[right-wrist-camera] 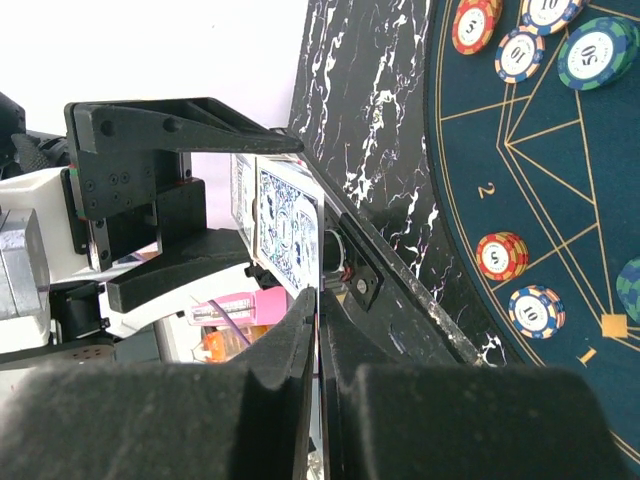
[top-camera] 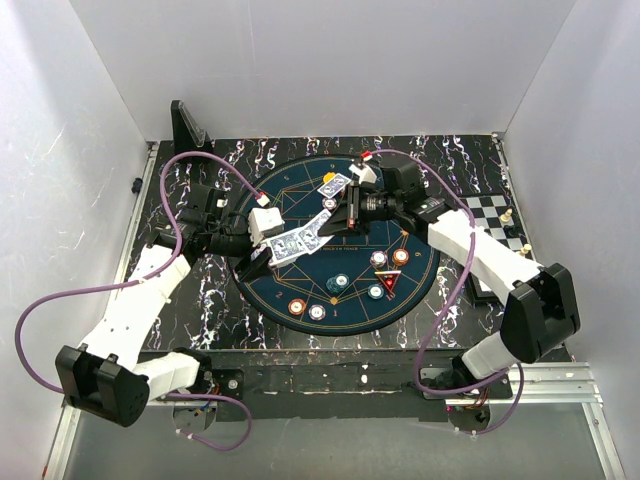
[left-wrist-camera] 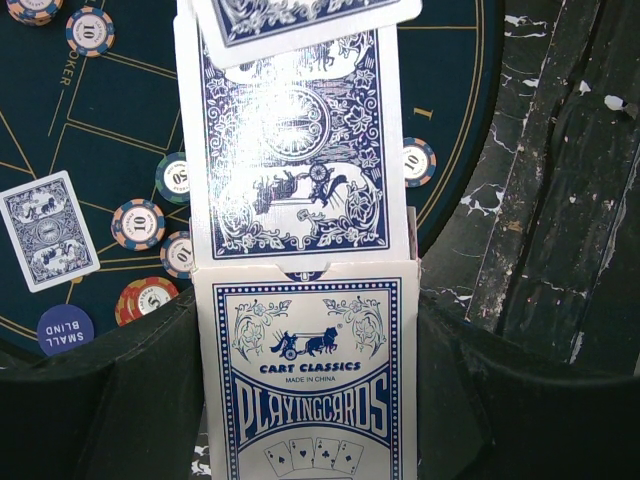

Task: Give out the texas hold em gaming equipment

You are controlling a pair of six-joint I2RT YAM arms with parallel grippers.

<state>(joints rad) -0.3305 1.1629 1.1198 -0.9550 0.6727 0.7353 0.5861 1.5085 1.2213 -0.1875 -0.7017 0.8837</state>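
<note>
Card box [left-wrist-camera: 305,400] with blue and white print is clamped between the two fingers of the left gripper [left-wrist-camera: 305,330], above the left part of the round blue mat [top-camera: 285,285]. The flap of the box is turned back, and the deck [left-wrist-camera: 295,150] sticks out of it toward the middle of the mat, with the patterned backs facing up. One top card [left-wrist-camera: 300,15] is slid further out than the others. The right gripper [right-wrist-camera: 320,310] has its fingers pressed almost together on the edge of this card, pinching it above the centre of the mat.

A single card [top-camera: 334,185] lies face down on the far part of the mat. Striped chips [top-camera: 400,256] lie flat on the near half of the mat, some to the right and two close to the near edge. A red and black triangular marker [top-camera: 388,284] lies among the chips on the right. A chessboard [top-camera: 488,212] is on the table just past the right edge of the mat. A black stand [top-camera: 188,125] is upright beyond the far left side of the mat.
</note>
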